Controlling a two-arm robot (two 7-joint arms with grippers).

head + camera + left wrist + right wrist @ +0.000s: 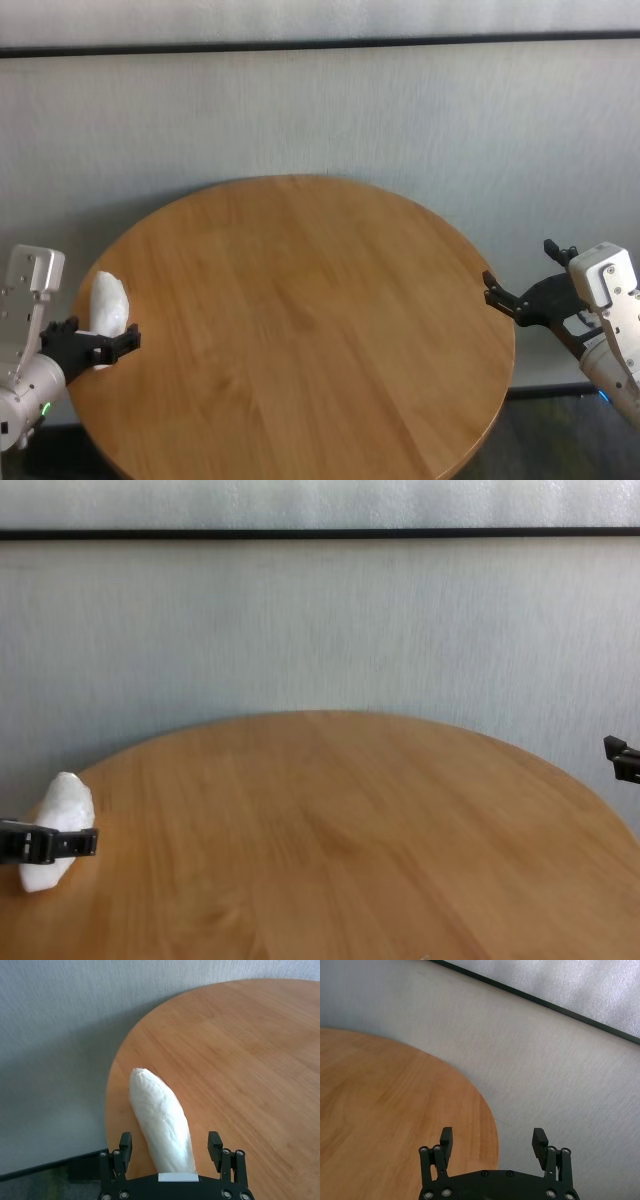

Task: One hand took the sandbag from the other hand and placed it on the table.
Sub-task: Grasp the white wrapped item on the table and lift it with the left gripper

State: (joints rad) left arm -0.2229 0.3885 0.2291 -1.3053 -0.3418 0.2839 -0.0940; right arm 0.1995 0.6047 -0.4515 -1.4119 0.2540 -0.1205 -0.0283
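We see the round wooden surface (pixel 300 320) in front of a pale grey wall (pixel 320 110). The sandbag (pixel 108 305) lies on the surface at its left edge, a white, lumpy, long bag with its narrow end pointing away from the left gripper (pixel 100 347).

The left gripper hangs low at that edge, and its jaws stand wide apart, one on each side of the near end of the sandbag (pixel 162 1125). In the left wrist view there is a clear gap between the bag and each fingertip (pixel 125 1141), so we judge the jaws released and not grasping it. The bag rests on the wood by itself. A green light shows on the wrist of this arm, low in the head view.

The right gripper (pixel 522 298) is at the opposite side, just over the right rim of the surface and well apart from the sandbag. Its jaws are also spread wide, with nothing between them; in the right wrist view only the edge of the wood and the wall show between the fingertips (pixel 446 1136).
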